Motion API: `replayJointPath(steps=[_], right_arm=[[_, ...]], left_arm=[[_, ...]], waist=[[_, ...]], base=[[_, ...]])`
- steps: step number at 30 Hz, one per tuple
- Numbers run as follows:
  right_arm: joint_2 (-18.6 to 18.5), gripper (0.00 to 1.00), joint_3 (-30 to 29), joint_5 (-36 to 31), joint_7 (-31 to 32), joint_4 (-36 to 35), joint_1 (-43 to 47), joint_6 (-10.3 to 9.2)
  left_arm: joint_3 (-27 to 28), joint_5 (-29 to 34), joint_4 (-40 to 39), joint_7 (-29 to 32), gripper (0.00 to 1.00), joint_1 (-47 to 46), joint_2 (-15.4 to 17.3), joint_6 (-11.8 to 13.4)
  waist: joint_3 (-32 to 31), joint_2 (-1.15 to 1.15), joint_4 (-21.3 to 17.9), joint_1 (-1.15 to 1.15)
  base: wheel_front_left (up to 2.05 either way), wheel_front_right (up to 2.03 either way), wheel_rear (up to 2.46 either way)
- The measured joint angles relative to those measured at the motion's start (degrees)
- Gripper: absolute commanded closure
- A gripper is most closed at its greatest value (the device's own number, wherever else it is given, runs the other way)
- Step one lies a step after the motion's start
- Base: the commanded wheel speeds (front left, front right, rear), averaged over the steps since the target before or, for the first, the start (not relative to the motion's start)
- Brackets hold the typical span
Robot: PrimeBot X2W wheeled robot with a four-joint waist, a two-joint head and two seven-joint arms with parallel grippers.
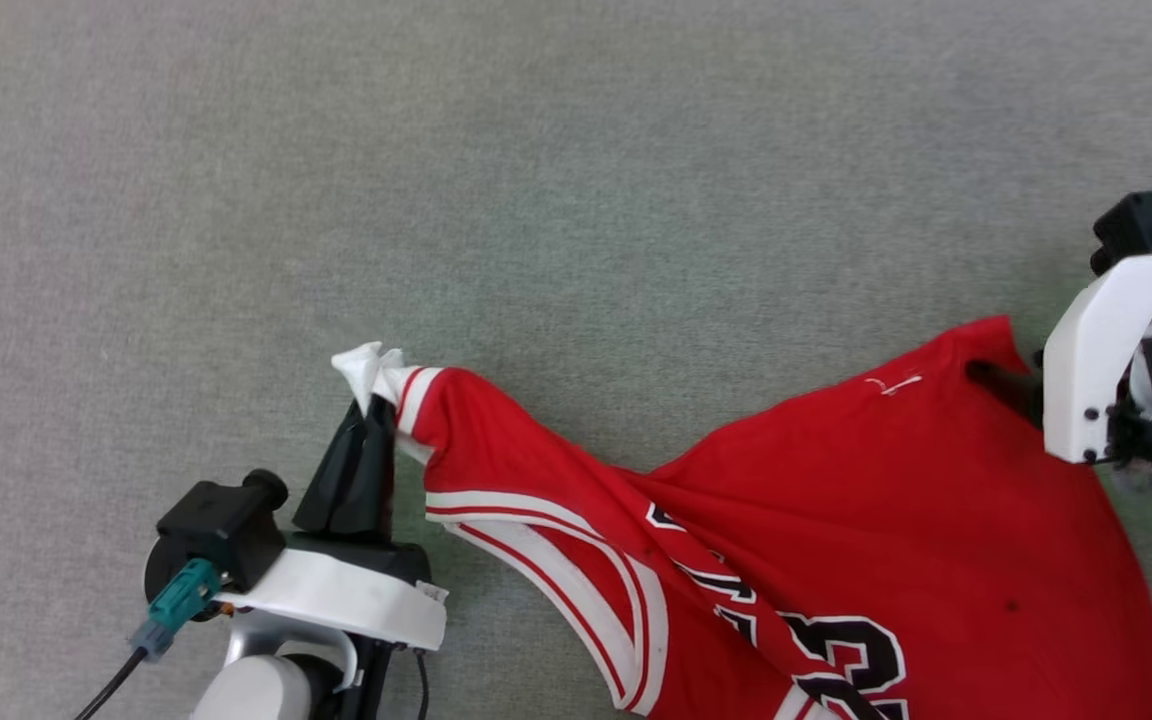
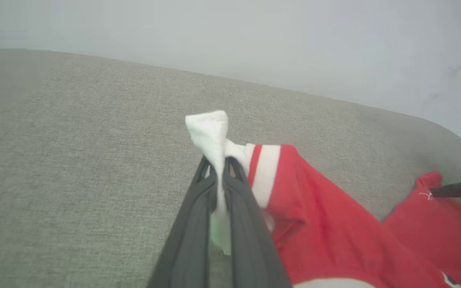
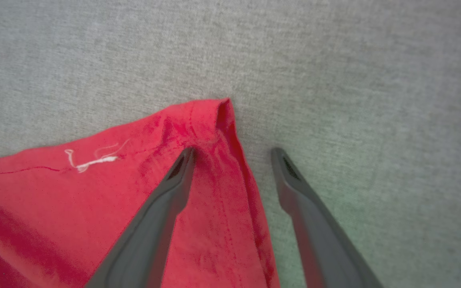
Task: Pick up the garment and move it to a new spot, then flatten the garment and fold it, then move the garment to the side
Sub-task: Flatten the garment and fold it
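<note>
In the head view the shirt (image 1: pixel 886 520) lay toward 5 o'clock on the grey padded surface (image 1: pixel 536 200), bunched in ridges, with its black number print at the bottom edge. It sat in no box or basket, straight on the padding.

The left gripper (image 1: pixel 368 420), at 7 o'clock, was clenched on the white sleeve tip (image 2: pixel 208 132). A tuft of cloth poked out past its fingers toward 11 o'clock. The right gripper (image 3: pixel 234 152), at 3 o'clock, was spread wide and held nothing. One of its fingers rested over the red hem corner (image 3: pixel 214 116) and the other stood on bare padding just beside the cloth edge.

The step looked like flattening. To do it well, the right fingers would need to slide in until the corner sat fully between them, then close on both layers rather than the outer fold alone. The two arms should then draw apart evenly, toward 9 and 3 o'clock, staying low so the ridges pull out. The sleeve grip was on the very tip, so a hard tug might slip it.
</note>
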Motion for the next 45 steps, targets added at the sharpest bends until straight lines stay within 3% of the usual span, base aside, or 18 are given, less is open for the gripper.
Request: replayJointPath(steps=[2,3,4,5,12,18,24,33,34,45], right_arm=[[-0.3,0.0,0.3,0.1,2.0,1.0,-0.9,-0.01],[-0.5,0.29,0.6,0.1,2.8,1.3,-1.3,-0.01],[-0.7,0.75,0.6,0.1,3.3,1.6,-1.5,-0.01],[-0.7,1.0,0.6,0.4,3.8,1.9,-1.7,-0.01],[-1.3,1.0,2.7,1.5,2.7,3.1,-2.1,-0.03],[-2.1,1.0,4.8,1.1,-4.0,2.1,-1.3,-0.01],[-3.2,1.0,3.6,-0.8,-11.1,1.2,-2.7,-0.01],[-3.5,1.0,1.9,-3.7,-19.1,2.9,-10.4,0.0],[-3.6,1.0,1.3,-4.5,-21.0,3.9,-13.2,0.02],[-3.3,1.0,-1.0,-10.3,-32.6,6.8,-32.9,0.04]], left_arm=[[-0.4,0.0,0.6,-0.5,1.0,-0.7,-0.3,-0.2],[-0.5,-0.1,0.9,-0.5,1.0,-0.9,-0.4,-0.4],[-0.6,-0.1,1.3,-0.5,1.0,-1.0,-0.5,-0.5],[-0.6,-0.1,1.7,-0.7,1.0,-1.0,-0.5,-0.5],[-0.5,-0.7,3.6,-0.9,1.0,-1.4,-0.2,-0.8],[0.5,-0.5,3.9,0.0,1.0,-2.4,2.3,-1.1],[2.0,-0.4,4.5,3.2,1.0,-9.3,5.9,-2.8],[3.4,-0.6,11.5,8.1,1.0,-25.6,9.0,-5.7],[3.4,-0.6,14.9,8.8,1.0,-30.9,9.3,-6.4],[4.5,1.7,29.4,8.6,1.0,-61.6,10.6,-8.6]], waist=[[0.9,0.0,0.7,0.0],[1.2,0.0,1.0,0.0],[1.4,0.0,1.3,-0.01],[1.6,0.0,1.5,-0.01],[0.1,0.0,1.6,0.0],[-4.1,0.0,0.7,0.0],[-9.9,0.0,-0.6,0.0],[-15.0,0.0,-4.3,-0.01],[-15.1,0.0,-5.3,-0.01],[-5.8,0.0,-7.7,0.0]], base=[[0.0,0.0,0.0],[0.0,0.0,0.0],[0.0,0.0,0.0],[0.0,0.0,0.0],[0.0,0.0,0.0],[0.0,0.0,0.0],[0.0,0.0,0.0],[0.0,0.0,0.0],[0.0,0.0,0.0],[0.0,0.0,0.0]])
